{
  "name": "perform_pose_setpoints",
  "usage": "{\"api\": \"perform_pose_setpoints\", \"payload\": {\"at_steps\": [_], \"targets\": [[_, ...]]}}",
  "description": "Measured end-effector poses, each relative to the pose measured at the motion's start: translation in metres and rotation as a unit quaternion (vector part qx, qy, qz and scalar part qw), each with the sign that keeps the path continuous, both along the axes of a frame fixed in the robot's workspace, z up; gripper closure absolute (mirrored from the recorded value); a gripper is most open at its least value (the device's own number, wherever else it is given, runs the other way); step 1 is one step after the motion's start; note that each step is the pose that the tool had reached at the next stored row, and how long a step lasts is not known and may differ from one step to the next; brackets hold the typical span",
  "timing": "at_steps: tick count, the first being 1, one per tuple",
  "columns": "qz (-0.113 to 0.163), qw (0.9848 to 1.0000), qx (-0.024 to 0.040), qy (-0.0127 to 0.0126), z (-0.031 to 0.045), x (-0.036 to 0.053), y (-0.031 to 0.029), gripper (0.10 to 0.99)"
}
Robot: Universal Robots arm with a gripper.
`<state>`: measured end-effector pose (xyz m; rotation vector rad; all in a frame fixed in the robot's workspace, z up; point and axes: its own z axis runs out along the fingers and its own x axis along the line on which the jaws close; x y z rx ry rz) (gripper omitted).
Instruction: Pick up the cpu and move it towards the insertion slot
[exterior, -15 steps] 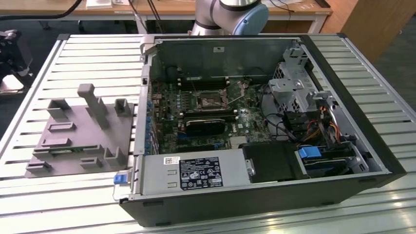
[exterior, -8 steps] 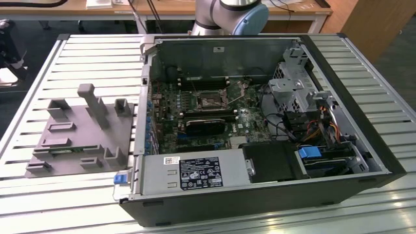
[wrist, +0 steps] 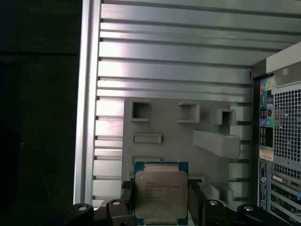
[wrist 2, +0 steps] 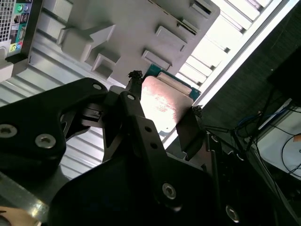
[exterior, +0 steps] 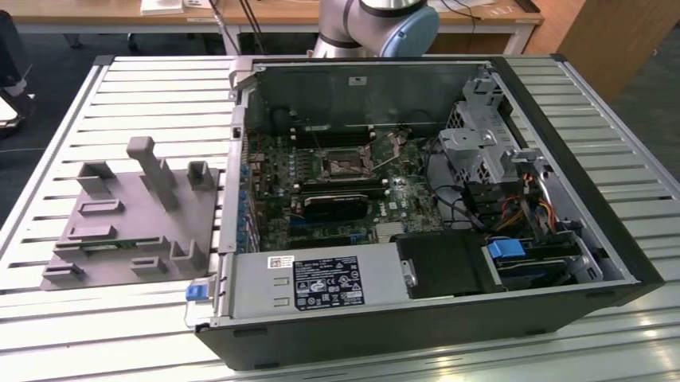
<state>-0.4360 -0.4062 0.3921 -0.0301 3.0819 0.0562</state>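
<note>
The slatted surface (exterior: pixel 595 87) is carrying the open computer case (exterior: pixel 425 318), its side off so the board is lying exposed. In the exterior view, the grey tray (exterior: pixel 127 231) is sitting at the case's nine o'clock. In the first wrist view the tool (wrist: pixel 161 200) is clenching the cpu (wrist: pixel 161 188) by opposite edges, level above the tray, probably to spare its faces. The insertion slot (exterior: pixel 345 165) is lying well apart, inside the case.

Ribbed aluminium tabletop (exterior: pixel 64 318) catching bright glare, wooden desks (exterior: pixel 266 12) behind, dark floor (exterior: pixel 138 44), wooden cabinet (exterior: pixel 627 40)
</note>
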Motion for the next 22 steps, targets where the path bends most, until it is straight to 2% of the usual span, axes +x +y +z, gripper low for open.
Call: {"api": "perform_pose_setpoints", "payload": {"at_steps": [7, 14, 22], "targets": [[0.000, 1.0000, 0.0000, -0.0010, 0.0141, 0.0000, 0.0000, 0.545], [0.000, 1.0000, 0.0000, -0.0010, 0.0145, 0.0017, 0.0000, 0.545], [0.000, 1.0000, 0.0000, -0.0010, 0.0144, 0.0149, 0.0000, 0.545]]}}
